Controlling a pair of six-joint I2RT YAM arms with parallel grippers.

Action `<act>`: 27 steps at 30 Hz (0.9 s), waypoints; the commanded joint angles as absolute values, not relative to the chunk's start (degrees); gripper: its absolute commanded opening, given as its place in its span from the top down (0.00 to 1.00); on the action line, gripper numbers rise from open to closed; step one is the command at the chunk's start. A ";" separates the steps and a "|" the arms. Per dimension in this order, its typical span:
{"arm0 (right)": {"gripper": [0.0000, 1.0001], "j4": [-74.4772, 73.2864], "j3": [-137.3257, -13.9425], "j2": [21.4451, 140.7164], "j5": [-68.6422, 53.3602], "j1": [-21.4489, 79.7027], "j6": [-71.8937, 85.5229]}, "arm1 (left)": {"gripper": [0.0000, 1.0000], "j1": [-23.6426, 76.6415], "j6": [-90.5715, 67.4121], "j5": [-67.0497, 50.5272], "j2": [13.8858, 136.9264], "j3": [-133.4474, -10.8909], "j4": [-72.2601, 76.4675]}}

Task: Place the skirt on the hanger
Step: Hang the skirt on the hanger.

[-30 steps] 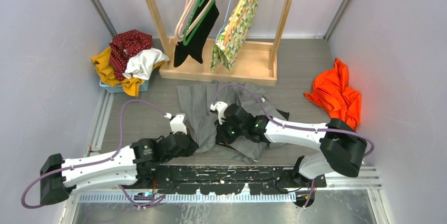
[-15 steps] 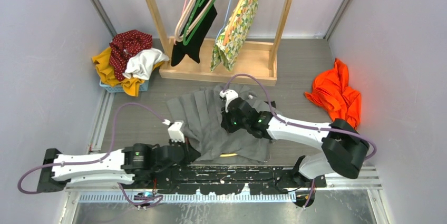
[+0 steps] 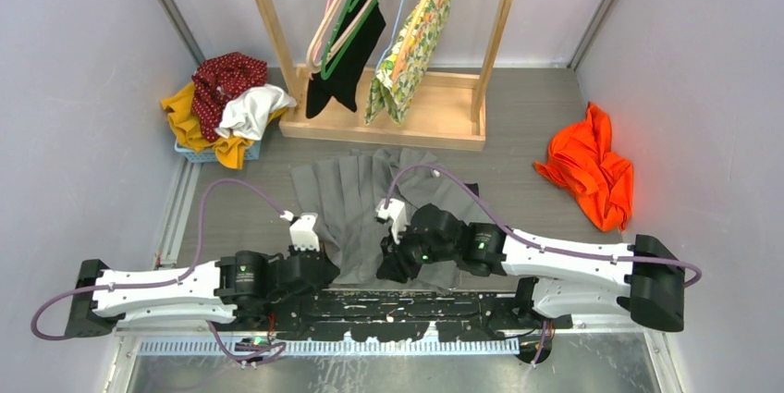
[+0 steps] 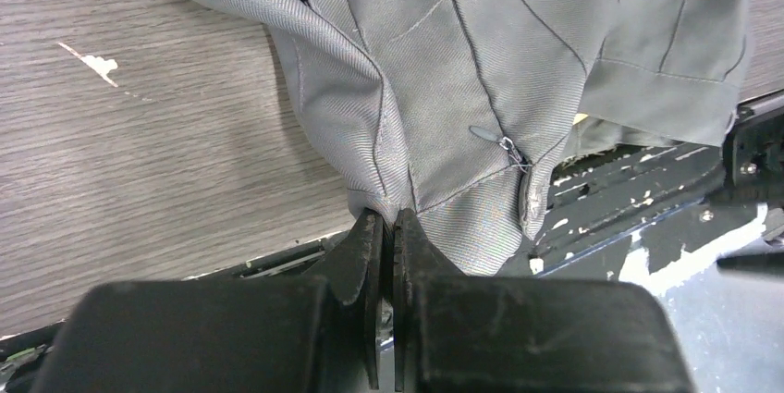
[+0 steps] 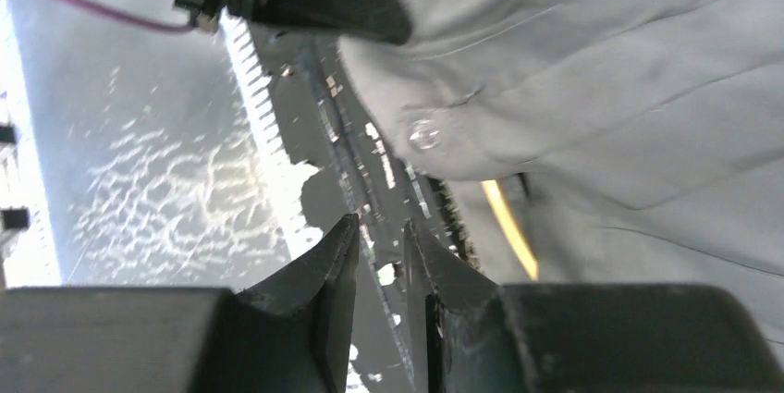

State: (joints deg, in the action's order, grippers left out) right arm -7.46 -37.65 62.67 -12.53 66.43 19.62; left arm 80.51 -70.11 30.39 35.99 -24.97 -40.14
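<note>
The grey pleated skirt (image 3: 361, 203) lies spread on the table in front of the rack. My left gripper (image 3: 324, 268) is at the skirt's near left corner, shut on a pinch of the fabric edge (image 4: 388, 217), with the zip pull (image 4: 504, 141) just to the right. My right gripper (image 3: 393, 264) hovers over the skirt's near edge, jaws a little apart (image 5: 381, 227) with nothing between them. The skirt's button (image 5: 423, 134) sits just ahead of it. A yellow hanger strip (image 5: 507, 227) peeks out from under the skirt (image 5: 601, 88).
A wooden rack (image 3: 384, 129) at the back holds several hangers, a black garment (image 3: 337, 69) and a floral one (image 3: 411, 51). An orange cloth (image 3: 587, 171) lies right. A blue basket of clothes (image 3: 222, 111) sits left. The black base plate (image 3: 416, 305) runs along the near edge.
My right gripper pulled back from the skirt's far middle to its near edge. The skirt shifted and now lies flatter. My left gripper kept its hold and moved toward the near edge.
</note>
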 commanded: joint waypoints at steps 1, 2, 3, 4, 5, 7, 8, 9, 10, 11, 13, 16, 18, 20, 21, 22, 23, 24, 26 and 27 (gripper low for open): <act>0.68 -5.29 -37.76 65.80 -20.14 69.15 18.92 | 1.00 80.51 -69.87 32.73 35.85 -27.65 -39.24; 0.67 -4.43 -37.65 67.12 -20.14 69.84 19.02 | 1.00 80.51 -69.87 32.84 35.61 -27.64 -39.45; 0.67 -3.42 -37.55 68.33 -20.59 70.43 19.22 | 1.00 80.52 -69.87 32.93 35.34 -27.70 -39.69; 0.67 -2.32 -37.54 69.76 -20.98 70.96 19.37 | 1.00 80.51 -69.99 33.08 35.09 -27.83 -40.04; 0.67 -1.21 -37.58 70.95 -21.25 71.72 19.54 | 1.00 80.44 -70.04 33.19 34.81 -27.93 -40.34; 0.66 0.34 -37.65 73.72 -21.59 73.03 19.63 | 1.00 80.46 -70.26 33.30 34.47 -27.89 -40.96; 0.66 0.67 -37.93 74.88 -21.42 73.54 19.47 | 1.00 80.50 -70.37 33.31 34.41 -28.02 -41.18; 0.66 1.22 -38.07 76.10 -20.70 73.88 19.24 | 1.00 80.51 -70.40 33.39 34.32 -27.99 -41.25; 0.66 2.06 -38.08 77.25 -19.98 73.97 19.10 | 1.00 80.51 -70.36 33.38 34.25 -28.02 -41.22; 0.64 2.32 -38.29 78.28 -18.35 74.00 18.72 | 1.00 80.52 -70.32 33.40 34.20 -28.01 -41.10; 0.58 2.49 -39.04 80.15 -14.80 74.00 17.66 | 1.00 80.51 -70.31 33.23 34.34 -28.09 -41.00; 0.40 1.22 -41.42 82.64 -9.93 74.00 15.93 | 1.00 80.51 -70.31 32.98 34.67 -28.12 -41.03; 0.39 1.39 -42.33 83.55 -7.79 73.85 15.32 | 1.00 80.51 -70.31 32.87 34.80 -28.10 -40.96; 0.39 1.69 -42.80 84.11 -6.08 73.36 15.02 | 1.00 80.51 -70.31 32.79 34.64 -28.01 -40.89; 0.39 1.75 -43.08 84.19 -5.47 73.00 14.91 | 1.00 80.55 -70.38 32.74 34.63 -27.93 -40.92; 0.39 1.81 -43.17 84.09 -4.63 72.69 14.76 | 1.00 80.55 -70.44 32.70 34.56 -27.88 -40.88; 0.39 2.15 -43.03 83.88 -4.51 72.27 14.61 | 1.00 80.50 -70.48 32.55 34.48 -27.71 -40.79; 0.39 2.50 -43.04 83.59 -4.53 71.92 14.44 | 1.00 80.51 -70.55 32.48 34.46 -27.49 -40.71; 0.39 2.90 -42.94 82.76 -4.32 71.22 13.99 | 1.00 80.51 -70.70 32.43 34.32 -27.27 -40.62; 0.39 2.98 -42.96 82.42 -4.73 70.81 13.89 | 1.00 80.51 -70.75 32.43 34.21 -27.13 -40.61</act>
